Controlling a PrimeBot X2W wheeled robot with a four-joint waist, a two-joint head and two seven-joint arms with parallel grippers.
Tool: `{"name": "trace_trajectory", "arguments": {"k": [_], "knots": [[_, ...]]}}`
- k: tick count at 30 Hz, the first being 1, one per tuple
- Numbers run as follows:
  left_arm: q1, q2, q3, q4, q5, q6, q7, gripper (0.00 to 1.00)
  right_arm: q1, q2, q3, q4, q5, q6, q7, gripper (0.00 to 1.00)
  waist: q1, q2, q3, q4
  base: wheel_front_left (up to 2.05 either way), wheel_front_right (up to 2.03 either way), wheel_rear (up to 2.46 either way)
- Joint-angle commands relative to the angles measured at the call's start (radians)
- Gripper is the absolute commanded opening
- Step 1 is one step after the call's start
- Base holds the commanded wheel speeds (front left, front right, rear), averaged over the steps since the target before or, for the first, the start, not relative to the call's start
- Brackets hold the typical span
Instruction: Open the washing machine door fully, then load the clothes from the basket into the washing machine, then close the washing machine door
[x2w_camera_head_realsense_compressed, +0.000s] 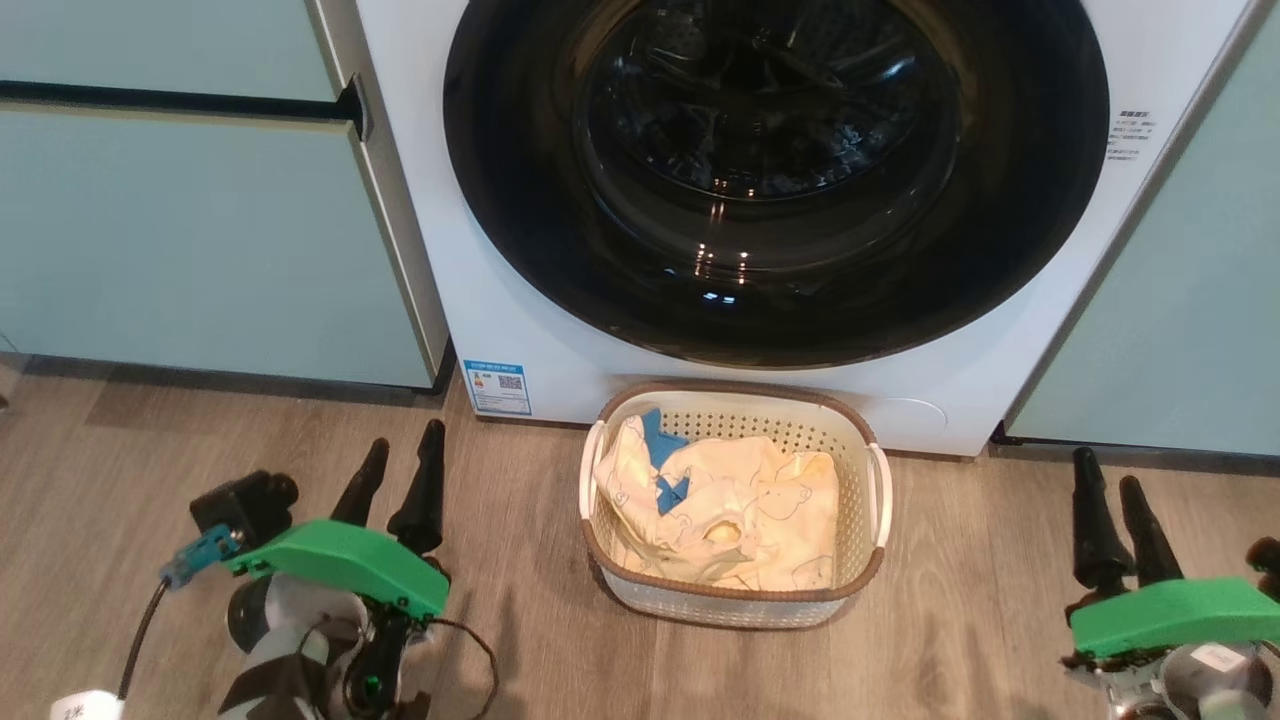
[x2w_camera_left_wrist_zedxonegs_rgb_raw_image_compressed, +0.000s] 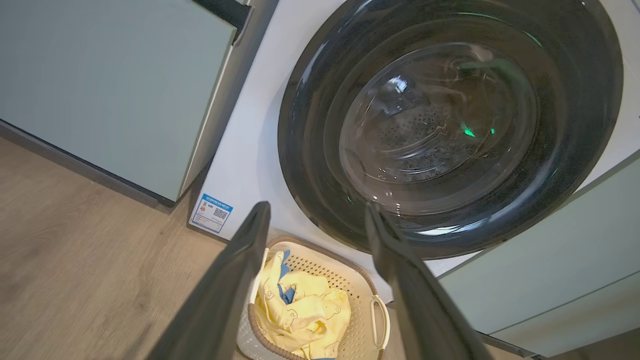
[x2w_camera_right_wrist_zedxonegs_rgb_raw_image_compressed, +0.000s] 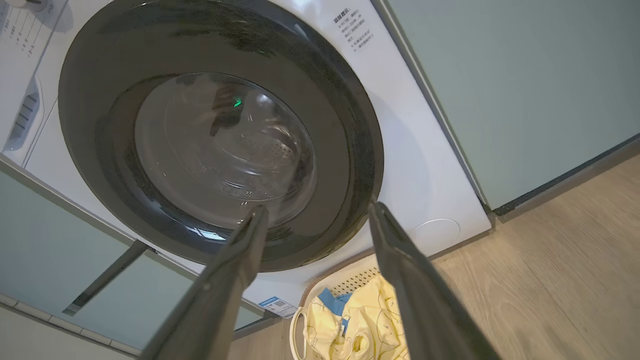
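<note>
The white washing machine (x2w_camera_head_realsense_compressed: 500, 300) stands ahead, its round glossy black door (x2w_camera_head_realsense_compressed: 775, 180) shut flat against the front. On the floor just before it sits the cream basket (x2w_camera_head_realsense_compressed: 735, 600) holding pale yellow clothes (x2w_camera_head_realsense_compressed: 720, 510) with blue trim. My left gripper (x2w_camera_head_realsense_compressed: 405, 450) hangs open at the lower left, well left of the basket. My right gripper (x2w_camera_head_realsense_compressed: 1110, 470) is open at the lower right, right of the basket. Nothing lies between either pair of fingers. The wrist views show the door (x2w_camera_left_wrist_zedxonegs_rgb_raw_image_compressed: 450, 125) (x2w_camera_right_wrist_zedxonegs_rgb_raw_image_compressed: 220, 135) and basket (x2w_camera_left_wrist_zedxonegs_rgb_raw_image_compressed: 360, 325) (x2w_camera_right_wrist_zedxonegs_rgb_raw_image_compressed: 350, 285) beyond the fingers.
Pale green cabinets (x2w_camera_head_realsense_compressed: 190, 230) flank the machine on both sides, the left one with a dark handle bar (x2w_camera_head_realsense_compressed: 170, 100). Wood-look floor (x2w_camera_head_realsense_compressed: 1000, 600) lies around the basket. A blue energy sticker (x2w_camera_head_realsense_compressed: 497, 387) marks the machine's lower left front.
</note>
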Motion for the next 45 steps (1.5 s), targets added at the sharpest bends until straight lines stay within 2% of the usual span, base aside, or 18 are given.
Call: {"name": "trace_trajectory", "arguments": {"k": [1,25,45], "knots": [[-0.061,0.024,0.015,-0.039,0.038,0.005,-0.015,1.00,-0.066,-0.020,0.021,-0.045,-0.043,0.000,-0.019,1.00,0.0000,0.0000,0.000,-0.001,0.00,0.00,0.00],[-0.137,0.032,0.039,0.029,0.296,0.039,-0.085,1.00,-0.103,-0.026,0.041,-0.084,-0.363,0.000,-0.090,1.00,0.0000,0.0000,0.000,0.000,0.00,0.00,0.00],[-0.212,0.029,0.050,0.084,0.500,0.026,-0.141,1.00,-0.133,-0.031,0.046,-0.079,-0.542,0.000,-0.146,1.00,0.0000,0.0000,0.001,0.000,0.00,0.00,0.00]]}}
